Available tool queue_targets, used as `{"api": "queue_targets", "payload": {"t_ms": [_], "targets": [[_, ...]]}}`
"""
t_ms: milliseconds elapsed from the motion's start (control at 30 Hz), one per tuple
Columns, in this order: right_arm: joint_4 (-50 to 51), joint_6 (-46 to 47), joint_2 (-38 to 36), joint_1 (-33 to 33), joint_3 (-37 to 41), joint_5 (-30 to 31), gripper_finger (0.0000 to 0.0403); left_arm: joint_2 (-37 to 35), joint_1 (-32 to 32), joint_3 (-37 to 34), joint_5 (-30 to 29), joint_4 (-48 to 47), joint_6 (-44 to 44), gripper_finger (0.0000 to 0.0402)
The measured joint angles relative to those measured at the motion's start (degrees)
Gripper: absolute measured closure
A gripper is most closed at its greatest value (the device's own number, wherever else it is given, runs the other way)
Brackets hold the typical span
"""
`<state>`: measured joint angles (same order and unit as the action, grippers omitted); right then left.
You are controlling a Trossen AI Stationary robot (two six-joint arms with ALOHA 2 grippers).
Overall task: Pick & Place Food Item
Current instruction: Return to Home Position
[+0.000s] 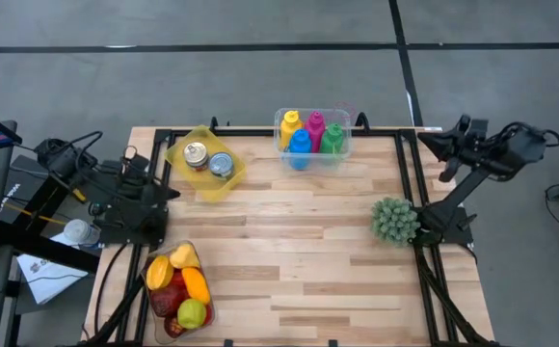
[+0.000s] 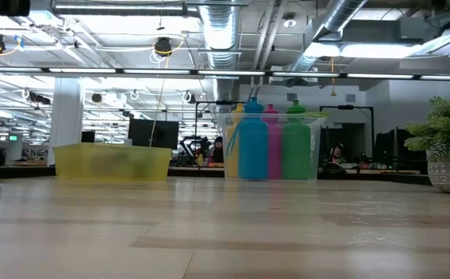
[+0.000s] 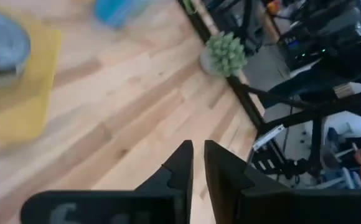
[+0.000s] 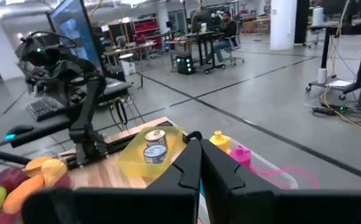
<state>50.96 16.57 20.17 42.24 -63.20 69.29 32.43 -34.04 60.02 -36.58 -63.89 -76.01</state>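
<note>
- Transparent bin (image 1: 146, 299), full of fruit (image 1: 185, 289), sits at the table's (image 1: 308, 260) near-left corner.
- Left gripper (image 3: 198, 144), fingers narrow and empty, rests at the table's left edge.
- Right gripper (image 4: 199, 140), fingers together, hangs past its far-right corner.
- Bare wood spans the table's middle.

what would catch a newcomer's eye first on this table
The clear bin of bright bottles at the far edge of the table stands out first, then the transparent bin heaped with fruit at the near left corner. The left arm and right arm sit folded at the sides.
</note>
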Motion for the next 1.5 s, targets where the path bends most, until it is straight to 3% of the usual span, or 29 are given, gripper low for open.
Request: {"api": "queue_targets", "payload": {"t_ms": [233,300,500,600,733,900,1067,1167,1267,1333,1400,1500], "targets": [[-0.6,4.2,-10.1,-0.1,7.4,2.0,0.0402,-2.3,0.0,0.0,-2.0,7.9,14.2,0.0375],[-0.6,5.8,-12.9,0.1,10.0,2.0,0.0402,-3.6,0.0,-0.9,-1.1,14.3,17.6,0.0376],[-1.0,9.8,-19.7,0.1,17.9,1.5,0.0402,-6.3,0.0,-13.0,12.8,54.7,37.9,0.0373],[-0.3,10.9,-19.7,0.1,20.2,1.3,0.0402,-6.0,0.0,-20.1,19.8,75.1,45.1,0.0373],[-3.2,10.4,-19.4,-0.2,21.0,-0.3,0.0403,-5.2,0.0,-27.0,27.9,91.2,47.7,0.0373],[-4.6,6.3,-19.8,-0.6,20.8,0.3,0.0403,-4.7,0.0,-31.2,29.4,94.8,47.2,0.0373],[-4.9,6.2,-19.8,-1.9,20.8,5.6,0.0401,-2.9,0.1,-32.9,29.4,95.7,47.3,0.0372],[-4.1,6.6,-19.8,-2.3,21.0,5.6,0.04,-4.8,3.0,-33.0,39.2,95.1,54.6,0.0372],[-0.6,8.4,-19.8,-2.2,21.4,5.6,0.04,-7.4,6.6,-34.2,52.9,100.6,53.4,0.0372],[2.0,11.4,-19.8,-2.0,21.9,5.6,0.0401,-9.4,8.5,-36.2,58.9,105.0,53.2,0.0372],[2.6,13.9,-19.8,-1.3,23.3,5.6,0.0402,-12.3,10.2,-38.9,59.2,104.0,52.4,0.0372],[2.5,17.4,-19.8,0.5,26.1,4.2,0.0402,-15.1,12.3,-44.6,50.5,103.2,52.1,0.0372]]}}
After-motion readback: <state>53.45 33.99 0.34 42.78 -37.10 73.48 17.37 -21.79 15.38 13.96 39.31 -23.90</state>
